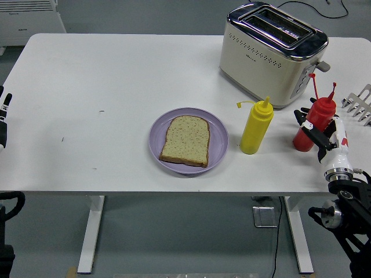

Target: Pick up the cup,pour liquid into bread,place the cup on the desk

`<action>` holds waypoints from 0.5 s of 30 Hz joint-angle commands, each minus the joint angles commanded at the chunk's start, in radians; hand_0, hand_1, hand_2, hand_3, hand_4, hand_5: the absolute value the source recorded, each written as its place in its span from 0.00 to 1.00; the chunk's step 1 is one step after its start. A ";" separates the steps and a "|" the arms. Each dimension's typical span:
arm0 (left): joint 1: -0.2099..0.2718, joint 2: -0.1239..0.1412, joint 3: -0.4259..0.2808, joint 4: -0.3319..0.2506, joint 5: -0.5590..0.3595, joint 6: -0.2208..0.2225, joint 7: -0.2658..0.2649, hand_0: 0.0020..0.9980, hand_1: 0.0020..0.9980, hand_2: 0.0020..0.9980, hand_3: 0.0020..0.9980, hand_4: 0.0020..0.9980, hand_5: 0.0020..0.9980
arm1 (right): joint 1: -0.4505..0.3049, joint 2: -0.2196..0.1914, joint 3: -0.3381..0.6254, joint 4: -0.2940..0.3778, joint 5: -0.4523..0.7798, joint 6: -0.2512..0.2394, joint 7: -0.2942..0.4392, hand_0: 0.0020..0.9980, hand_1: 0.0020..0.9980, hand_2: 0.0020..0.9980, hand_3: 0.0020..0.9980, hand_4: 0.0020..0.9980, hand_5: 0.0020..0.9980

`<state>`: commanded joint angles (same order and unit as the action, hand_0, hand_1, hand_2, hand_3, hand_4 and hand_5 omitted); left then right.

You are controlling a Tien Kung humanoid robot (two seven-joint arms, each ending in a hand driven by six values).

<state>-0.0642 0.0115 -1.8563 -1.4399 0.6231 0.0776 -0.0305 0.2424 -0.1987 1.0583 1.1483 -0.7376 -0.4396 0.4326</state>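
No cup shows. A red squeeze bottle point(320, 112) stands at the table's right, near the toaster. My right hand point(311, 130) is against its right side, black fingers point(301, 116) closed around its body, gripping it; the bottle stands upright on the table. A yellow squeeze bottle point(255, 130) stands left of it. A slice of bread point(185, 140) lies on a purple plate point(155, 138) at the table's middle front. My left hand point(3, 116) rests at the left edge, open and empty.
A cream and chrome toaster point(272, 52) stands at the back right, close behind the bottles. A silver wire rack point(360, 103) shows at the right edge. The table's near edge point(174, 191) runs just in front of the plate.
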 joint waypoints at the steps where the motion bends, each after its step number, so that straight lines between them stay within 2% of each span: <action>1: 0.000 0.000 0.000 0.000 0.000 0.000 0.000 0.84 0.84 0.86 0.79 0.66 1.00 | 0.002 0.001 -0.002 -0.002 0.004 -0.001 0.002 0.36 0.27 0.34 0.40 0.87 0.17; 6: -0.002 0.000 -0.002 0.000 -0.001 0.001 0.000 0.84 0.84 0.86 0.79 0.66 1.00 | 0.011 0.007 -0.008 -0.007 0.000 0.007 0.009 0.36 0.27 0.34 0.40 0.87 0.17; 7: -0.002 0.000 -0.002 0.000 -0.001 0.001 0.000 0.83 0.84 0.86 0.79 0.66 1.00 | 0.013 0.008 -0.009 -0.008 0.000 0.006 0.010 0.33 0.23 0.32 0.37 0.84 0.13; 12: -0.003 0.000 -0.003 0.000 -0.001 0.001 0.001 0.83 0.84 0.86 0.79 0.66 1.00 | 0.024 0.014 -0.015 -0.018 0.013 0.006 0.018 0.33 0.23 0.32 0.37 0.84 0.13; 13: -0.003 0.000 -0.003 0.000 -0.001 0.001 0.001 0.83 0.84 0.86 0.79 0.66 1.00 | 0.025 0.015 -0.015 -0.020 0.014 0.008 0.019 0.24 0.18 0.29 0.33 0.83 0.12; 15: -0.003 0.000 -0.004 0.000 -0.001 0.001 0.001 0.83 0.84 0.86 0.79 0.66 1.00 | 0.029 0.017 -0.017 -0.023 0.017 0.012 0.028 0.24 0.18 0.29 0.33 0.83 0.12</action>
<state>-0.0674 0.0111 -1.8599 -1.4395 0.6226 0.0789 -0.0299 0.2717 -0.1820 1.0409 1.1248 -0.7207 -0.4276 0.4608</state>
